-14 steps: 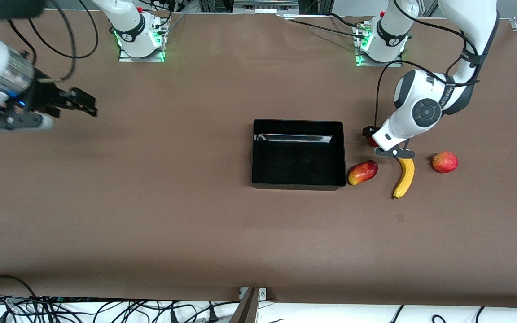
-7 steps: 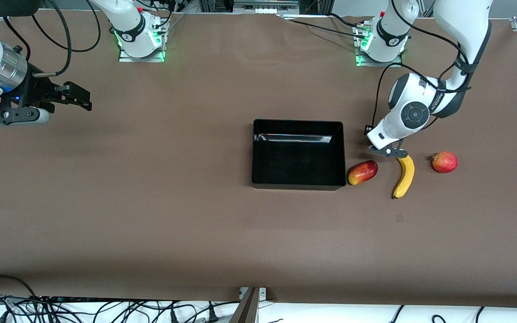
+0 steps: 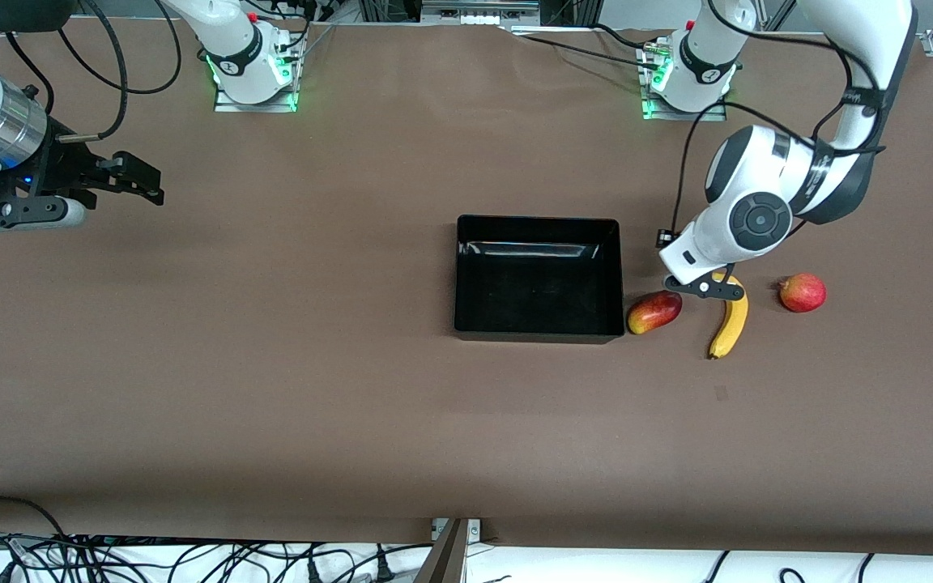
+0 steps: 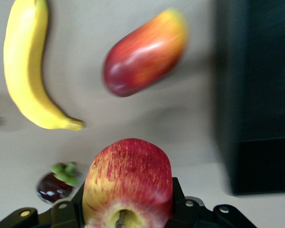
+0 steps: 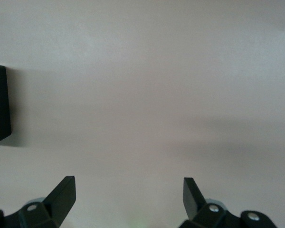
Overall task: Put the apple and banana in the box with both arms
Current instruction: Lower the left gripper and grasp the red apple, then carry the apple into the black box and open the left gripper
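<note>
table (image 3: 272, 389): brown matte cover, lit evenly, soft shadows | top edge: metal frame (image 3: 475, 10), two base plates glowing green (image 3: 254, 95) | bottom edge: white floor strip, black cables (image 3: 110, 559) tangled | small dark mark (image 3: 722, 393) on cover

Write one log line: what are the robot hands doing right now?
left gripper: shut on apple, lifted beside box | right gripper: open, waiting | banana: on table

Box (image 3: 538, 277): glossy black plastic. Desk (image 3: 272, 389): matt brown covering. Apple (image 4: 128, 183): smooth, streaked skin. Banana (image 3: 730, 317): smooth.
</note>
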{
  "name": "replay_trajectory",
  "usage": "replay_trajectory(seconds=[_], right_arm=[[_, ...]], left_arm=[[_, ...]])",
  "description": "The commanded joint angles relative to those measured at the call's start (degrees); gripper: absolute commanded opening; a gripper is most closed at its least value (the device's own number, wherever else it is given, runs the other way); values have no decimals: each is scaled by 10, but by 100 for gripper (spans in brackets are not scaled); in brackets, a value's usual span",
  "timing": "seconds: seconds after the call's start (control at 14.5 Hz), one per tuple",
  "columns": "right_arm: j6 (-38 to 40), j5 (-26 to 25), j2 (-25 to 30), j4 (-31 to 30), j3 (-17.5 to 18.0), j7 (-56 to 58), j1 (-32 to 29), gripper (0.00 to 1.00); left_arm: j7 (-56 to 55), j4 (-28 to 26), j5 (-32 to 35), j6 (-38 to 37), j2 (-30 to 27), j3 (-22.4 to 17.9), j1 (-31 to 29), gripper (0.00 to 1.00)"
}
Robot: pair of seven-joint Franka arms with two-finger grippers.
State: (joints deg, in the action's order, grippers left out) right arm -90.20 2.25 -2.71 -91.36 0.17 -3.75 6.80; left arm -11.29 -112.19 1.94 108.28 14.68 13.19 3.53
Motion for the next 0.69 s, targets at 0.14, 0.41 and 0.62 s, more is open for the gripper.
replay_trajectory(seconds=[0.14,0.41,0.62], right_arm=[[-9,-31,0,7,-3,2,17,100],[-15,-36,-5,13,-10,1,11,100],[-19,-60,-19,13,-5,2,19,100]], left_arm=[[-161,86,-63,-11,65,26,67,3],[-255,79,-39,73,136,25,113,6],[-255,64,-20,119,170,25,121,11]])
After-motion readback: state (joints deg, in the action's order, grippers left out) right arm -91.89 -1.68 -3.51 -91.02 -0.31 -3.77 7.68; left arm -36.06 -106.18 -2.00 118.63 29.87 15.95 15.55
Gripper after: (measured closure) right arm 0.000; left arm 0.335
